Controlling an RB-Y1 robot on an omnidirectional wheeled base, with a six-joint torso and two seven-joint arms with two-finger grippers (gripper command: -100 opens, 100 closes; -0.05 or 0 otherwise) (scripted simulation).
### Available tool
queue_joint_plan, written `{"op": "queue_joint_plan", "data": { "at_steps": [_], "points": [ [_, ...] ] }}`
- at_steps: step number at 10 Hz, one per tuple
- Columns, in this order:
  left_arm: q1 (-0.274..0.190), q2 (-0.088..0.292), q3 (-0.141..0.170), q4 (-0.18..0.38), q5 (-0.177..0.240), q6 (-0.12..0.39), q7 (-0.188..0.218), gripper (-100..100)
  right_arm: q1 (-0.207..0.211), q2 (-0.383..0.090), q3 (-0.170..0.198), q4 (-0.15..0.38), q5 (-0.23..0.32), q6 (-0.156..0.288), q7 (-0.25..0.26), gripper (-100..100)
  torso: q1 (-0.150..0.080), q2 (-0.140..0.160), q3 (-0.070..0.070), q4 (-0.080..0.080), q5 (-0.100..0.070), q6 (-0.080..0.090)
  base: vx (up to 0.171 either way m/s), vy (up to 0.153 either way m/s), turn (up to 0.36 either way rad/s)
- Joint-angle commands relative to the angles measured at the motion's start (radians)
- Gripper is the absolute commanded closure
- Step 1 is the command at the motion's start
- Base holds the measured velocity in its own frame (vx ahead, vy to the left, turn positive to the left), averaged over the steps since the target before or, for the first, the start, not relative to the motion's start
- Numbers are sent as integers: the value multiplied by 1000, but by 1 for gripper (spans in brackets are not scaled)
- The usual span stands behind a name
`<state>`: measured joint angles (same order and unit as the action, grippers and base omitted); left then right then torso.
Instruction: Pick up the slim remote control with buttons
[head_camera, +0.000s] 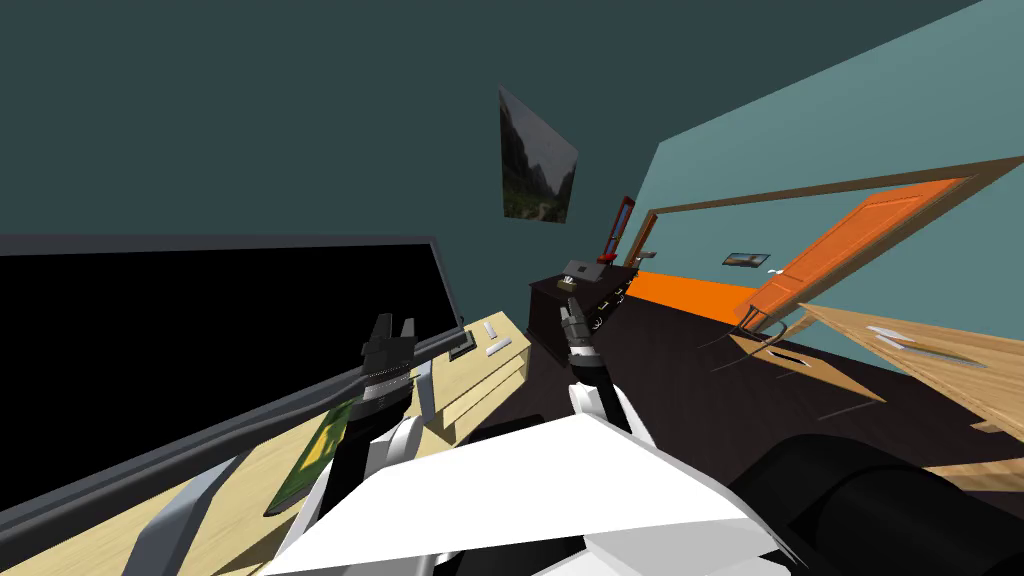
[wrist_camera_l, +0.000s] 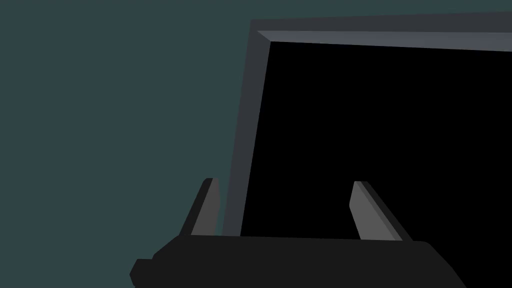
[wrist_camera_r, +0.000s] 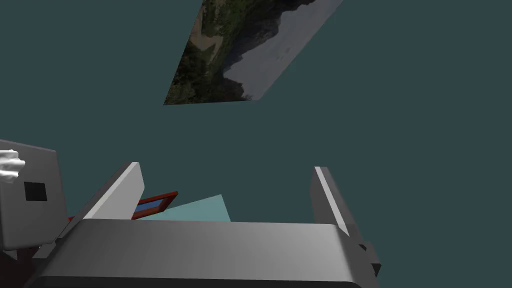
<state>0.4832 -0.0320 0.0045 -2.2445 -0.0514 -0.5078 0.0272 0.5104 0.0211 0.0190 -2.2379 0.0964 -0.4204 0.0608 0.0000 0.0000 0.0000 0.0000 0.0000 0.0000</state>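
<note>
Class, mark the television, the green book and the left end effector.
television (head_camera: 200, 340): head view, black screen.
green book (head_camera: 316, 455): head view, cover's middle.
left end effector (head_camera: 393, 324): head view, midway between fingertips.

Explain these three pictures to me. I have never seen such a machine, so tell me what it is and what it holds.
This is a two-armed robot in a simulated room. The wide picture comes from a camera on its head, looking down, with the left gripper and the right gripper above its chest. The other two pictures come from a camera on each hand, looking along its two blade-like fingers. Both pairs stand apart and hold nothing. The left gripper faces a corner of a big black television, which stands on a light wooden stand. On it lie a green book and, farther along, two small pale slim things. One is probably the remote to pick up, though no buttons can be made out.
</note>
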Motion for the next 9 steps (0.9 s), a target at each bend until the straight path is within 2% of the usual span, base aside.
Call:
{"op": "queue_joint_plan", "data": {
  "at_steps": [1,3,6,7,9],
  "points": [
    [0,0,0,0,0,0,0,0,8,-36,-1,11,10,-10,5,-100,0,0,0,0,0,0,-2,-8,59],
    [0,0,0,0,0,0,0,0,25,-94,-2,39,34,-33,15,-100,-2,0,0,0,0,0,-7,-31,102],
    [0,0,0,0,0,0,0,0,60,-186,-1,119,93,-82,37,-100,-4,1,0,0,-1,0,-10,-47,193],
    [0,0,0,0,0,0,0,0,60,-201,-1,120,93,-82,37,-100,-4,1,0,0,-1,0,-7,-34,62],
    [0,0,0,0,0,0,0,0,83,-266,3,194,143,-119,54,-100,-3,0,0,0,-1,0,-3,-30,248]
  ]
}}
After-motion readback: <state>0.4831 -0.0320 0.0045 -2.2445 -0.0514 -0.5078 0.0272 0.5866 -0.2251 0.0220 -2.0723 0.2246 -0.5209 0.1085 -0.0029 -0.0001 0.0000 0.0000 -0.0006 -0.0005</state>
